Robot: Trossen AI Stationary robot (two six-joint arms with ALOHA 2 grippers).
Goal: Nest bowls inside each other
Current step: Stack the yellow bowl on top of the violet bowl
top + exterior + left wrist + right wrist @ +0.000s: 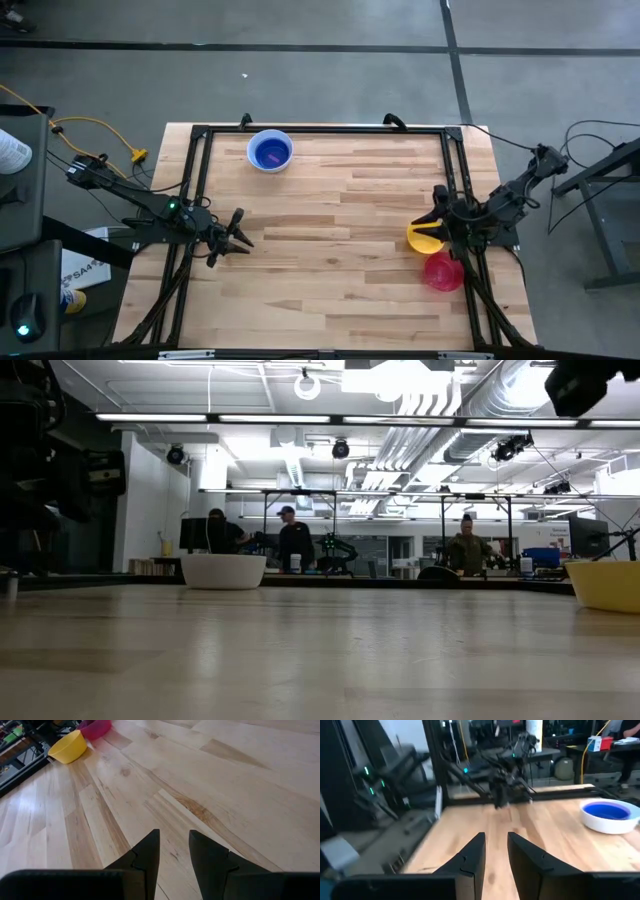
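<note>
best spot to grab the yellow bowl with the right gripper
Probably the rim of the yellow bowl on its side facing the table's middle, from above. It sits upright and open, and the right gripper and the red-pink bowl crowd its other sides.

In the low view we saw only part of the yellow bowl (606,585), cut by the picture's edge, and the red-pink bowl did not show there. In the left wrist view the red-pink bowl (95,727) was cropped by the frame. In the right wrist view the blue bowl inside the white one (610,816) ran slightly past the edge, and the other arm (507,782) was blurred. From above, the right gripper (440,226) overlapped the yellow bowl (424,240), hiding part of its rim. People (295,540) beyond the table were too small to tell.
</note>
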